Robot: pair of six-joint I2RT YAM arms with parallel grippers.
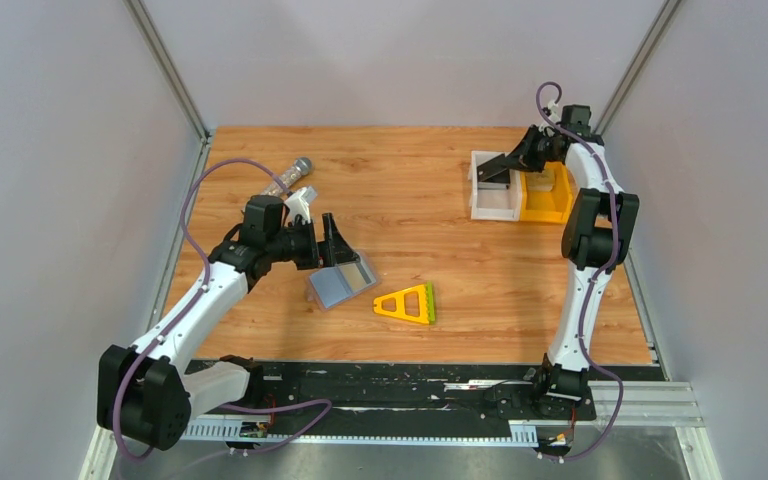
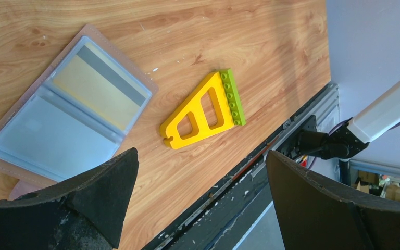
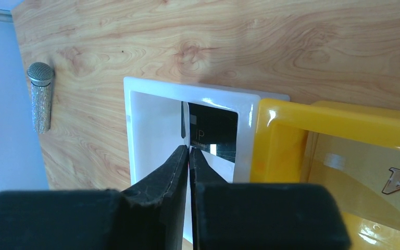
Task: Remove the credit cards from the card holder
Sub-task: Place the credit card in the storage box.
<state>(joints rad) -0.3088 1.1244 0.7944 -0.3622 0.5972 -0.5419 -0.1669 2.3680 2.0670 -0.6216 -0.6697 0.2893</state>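
Grey-blue, one card holder (image 2: pixel 47 136) lay open on the wooden surface (image 2: pixel 271 47), one gold card (image 2: pixel 91 91) in its slot; one dark card (image 3: pixel 213 133) sat in the white bin (image 3: pixel 140 120); left fingers (image 2: pixel 104 192) spread, right fingers (image 3: pixel 161 177) pressed together.

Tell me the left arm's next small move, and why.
Likely lower the left end effector toward the tan card and pinch its edge to draw it out. Its jaws stand wide open and empty, and that card still sits in a slot of the open card holder. The right end effector is shut over the white bin.
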